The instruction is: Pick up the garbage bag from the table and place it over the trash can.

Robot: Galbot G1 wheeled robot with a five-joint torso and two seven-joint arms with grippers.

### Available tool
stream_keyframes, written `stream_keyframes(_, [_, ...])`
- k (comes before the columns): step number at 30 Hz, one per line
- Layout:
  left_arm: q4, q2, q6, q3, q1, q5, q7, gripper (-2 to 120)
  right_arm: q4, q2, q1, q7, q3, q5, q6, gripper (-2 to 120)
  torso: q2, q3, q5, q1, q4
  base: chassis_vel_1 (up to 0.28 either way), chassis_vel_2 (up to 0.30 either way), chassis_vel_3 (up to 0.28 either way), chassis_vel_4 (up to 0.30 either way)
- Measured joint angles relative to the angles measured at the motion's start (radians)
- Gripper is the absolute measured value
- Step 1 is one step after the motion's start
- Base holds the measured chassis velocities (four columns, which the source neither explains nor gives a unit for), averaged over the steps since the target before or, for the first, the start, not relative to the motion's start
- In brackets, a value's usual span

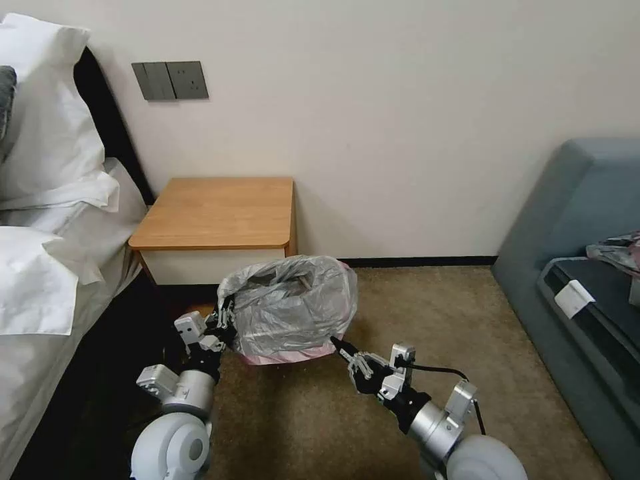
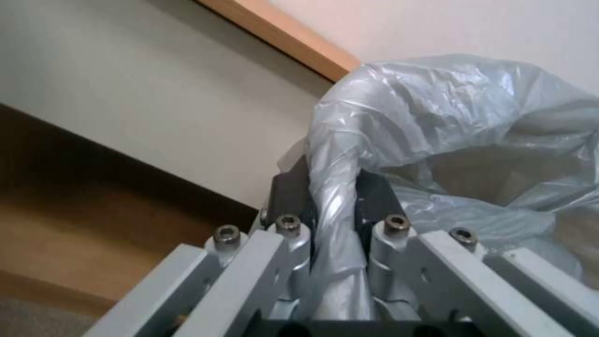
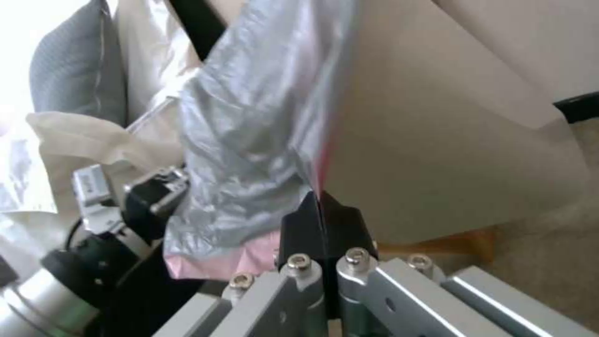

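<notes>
Left gripper (image 1: 225,321) and right gripper (image 1: 339,348) each pinch an edge of the garbage bag (image 1: 293,307), likely stretching its mouth to slip over the trash can, hidden beneath it. The bag hangs spread before the table (image 1: 217,213), with bed (image 1: 47,267) and sofa (image 1: 580,267) flanking.

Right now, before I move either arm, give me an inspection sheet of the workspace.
Surface: nightstand top bare; brown carpet in front.
Job's things: garbage bag held open in the air beside the nightstand, pink rim lowest; beige trash can directly beneath it.
Clutter: patterned cloth bundle on the sofa.
Grippers: left gripper shut on the bag's left edge; right gripper shut on its pink rim.
Cables: black cable along the right wrist.
Surroundings: bed left, grey-blue sofa right, wall outlet.
</notes>
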Motion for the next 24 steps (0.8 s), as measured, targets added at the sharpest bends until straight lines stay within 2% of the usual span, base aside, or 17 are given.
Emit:
stream_keyframes(12, [-0.033, 0.003, 0.092, -0.005, 0.029, -0.123, -0.006, 6, -0.089, -0.024, 0.044, -0.008, 0.011, -0.023, 0.030, 0, 0.000, 0.000, 0.0000, 0.000, 0.0001, 0.000, 0.000, 0.000, 0.000])
stream_keyframes(19, [-0.027, 0.004, 0.098, -0.006, 0.017, -0.131, -0.007, 6, -0.113, -0.024, 0.048, -0.014, 0.012, -0.044, 0.042, 0, 0.000, 0.000, 0.0001, 0.000, 0.0001, 0.000, 0.000, 0.000, 0.000])
stream_keyframes(24, [0.000, 0.004, 0.082, -0.008, -0.003, -0.112, -0.007, 6, -0.099, -0.027, 0.004, -0.054, 0.018, -0.109, 0.078, 0, 0.000, 0.000, 0.0000, 0.000, 0.0000, 0.000, 0.000, 0.000, 0.000])
